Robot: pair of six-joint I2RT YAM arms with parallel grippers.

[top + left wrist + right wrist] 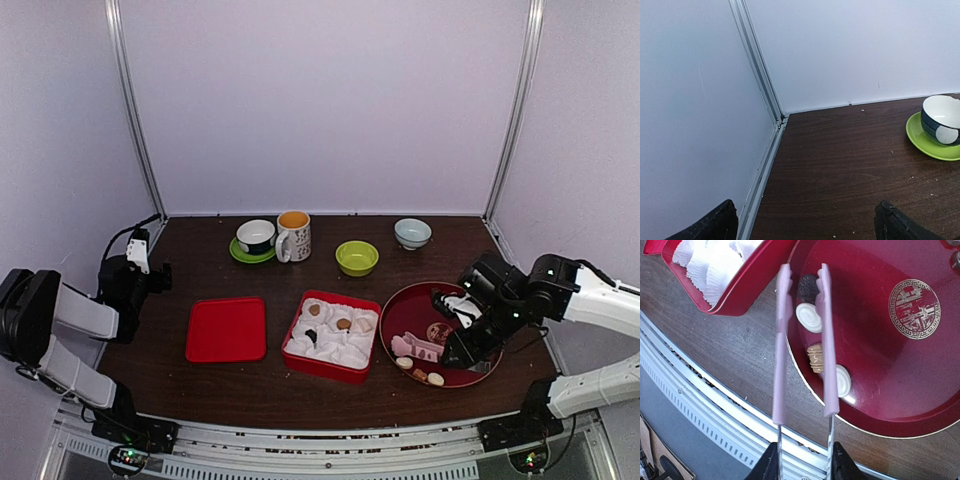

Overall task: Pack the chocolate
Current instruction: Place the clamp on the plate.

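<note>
Four chocolates (809,317) lie in a loose row along the left rim of the round red plate (880,355) in the right wrist view. A dark one is at the top, a white swirl below it, then a ribbed tan one, and another white piece lowest. In the top view a few more sit in the white paper cups (345,350) of the red box (325,368), centre of frame.

The right pincer (804,462) is clamped on the pink tongs (826,340). Their arms stand slightly apart and the dark piece shows between the tips, though I cannot tell how high they hang above it. The left pincer (807,225) gapes wide with nothing in it, over the far left corner of the desk (840,165).

I'd judge these sweets very light, hard and smooth, so they could skid or pop out from plastic tips. A gentle squeeze across the widest middle, tips low by the plate, looks safest. Too hard a pinch might mar the swirled tops.
</note>
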